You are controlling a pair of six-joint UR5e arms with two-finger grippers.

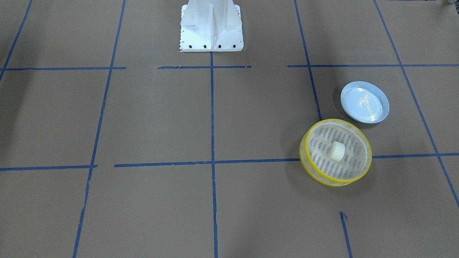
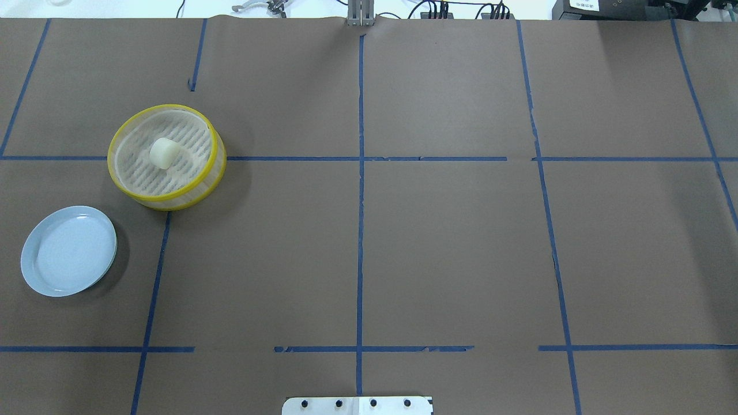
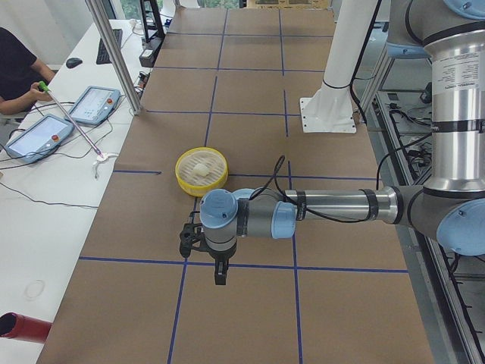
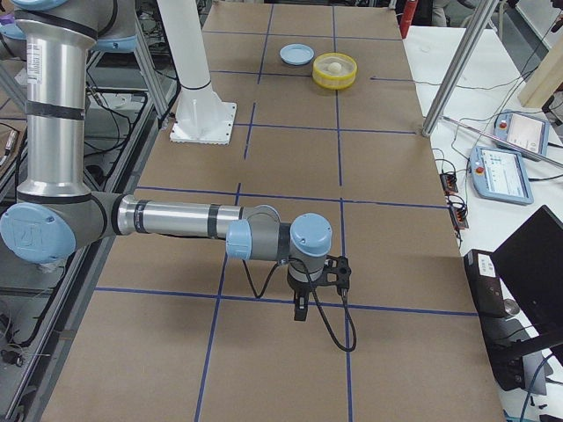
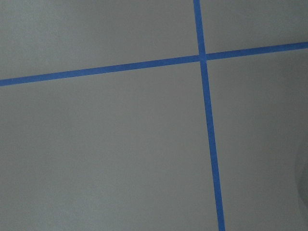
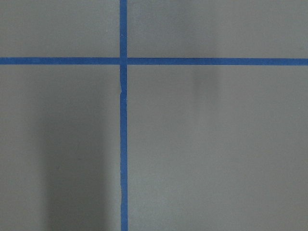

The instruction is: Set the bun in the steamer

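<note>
The cream-white bun [image 1: 337, 151] lies in the middle of the steamer [image 1: 324, 179], a round basket with yellow rims, on the robot's left side of the table. Both also show in the overhead view, the bun [image 2: 162, 153] inside the steamer [image 2: 196, 193]. My left gripper [image 3: 220, 277] hangs high over bare table, near the camera and well away from the steamer [image 3: 189, 184]. My right gripper [image 4: 301, 309] hangs well above the table at the opposite end. Neither shows in the overhead or front views, so I cannot tell whether they are open or shut. Both wrist views show only table and blue tape.
A pale blue round plate [image 1: 364, 102] stands empty beside the steamer, on the robot's side of it; it also shows in the overhead view [image 2: 68, 251]. The white robot base [image 1: 211, 25] stands at the table's middle edge. Blue tape lines cross the brown table.
</note>
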